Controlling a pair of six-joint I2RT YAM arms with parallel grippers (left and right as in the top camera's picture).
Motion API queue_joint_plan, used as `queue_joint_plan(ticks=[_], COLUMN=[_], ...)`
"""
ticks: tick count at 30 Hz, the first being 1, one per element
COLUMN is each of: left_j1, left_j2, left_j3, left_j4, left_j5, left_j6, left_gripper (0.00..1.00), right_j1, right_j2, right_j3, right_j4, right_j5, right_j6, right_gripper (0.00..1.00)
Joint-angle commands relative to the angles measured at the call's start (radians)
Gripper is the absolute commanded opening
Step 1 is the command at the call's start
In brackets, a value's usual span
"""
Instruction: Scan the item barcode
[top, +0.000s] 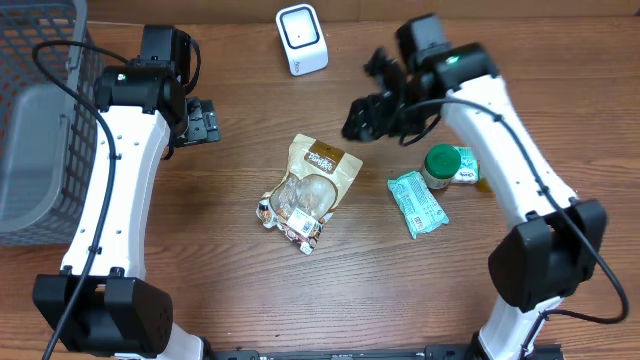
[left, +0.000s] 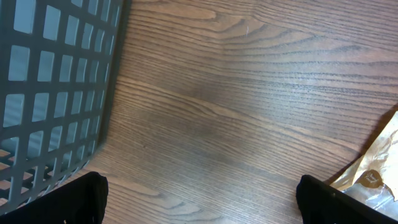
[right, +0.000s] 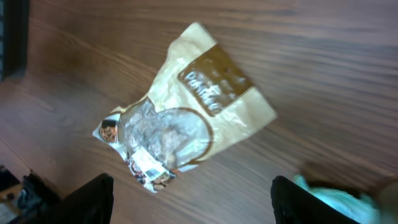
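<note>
Overhead view: pouch (top: 310, 185) lies flat at table centre, scanner (top: 301, 38) at 12 o'clock from it, well apart. R gripper (top: 365, 115) hovers at approx 1 o'clock of the pouch, not touching. In right wrist view its fingers (right: 93, 199) stand wide w/ nothing btw them. L gripper (top: 200, 122) is at 10 o'clock, near the basket (top: 40, 60), also wide and empty. I judge the step is the approach for pick-up. Next move needs: descend over pouch, close on one edge, lift, then turn the white label (right: 146, 163) toward scanner. The label is probably the barcode but too blurred to tell.
</note>
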Motion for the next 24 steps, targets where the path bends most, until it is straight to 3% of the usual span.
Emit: queue_joint_plan(ticks=[1,6,11,24], left_j1=[0.005,0.005,0.005,0.005], left_j2=[0.004,0.004,0.004,0.004], left_j3=[0.014,0.014,0.014,0.014], left_j4=[0.001,0.001,0.001,0.001], left_j5=[-0.013,-0.013,-0.013,-0.013], left_j6=[0.007,0.007,0.007,0.007], left_gripper=[1.0,1.0,1.0,1.0], right_j1=[0.072,0.174,0.27,0.264], right_j2=[0.001,0.001,0.001,0.001], right_j3=[-0.104,-0.256,-0.388,-0.389], right_j4=[0.076,0.306,0.528,0.51], right_j5=[-0.022,-0.017,0.085,0.101], right_j6=[0.007,0.109,0.161,0.161], right_gripper=[0.78,0.75,0.88,0.91])
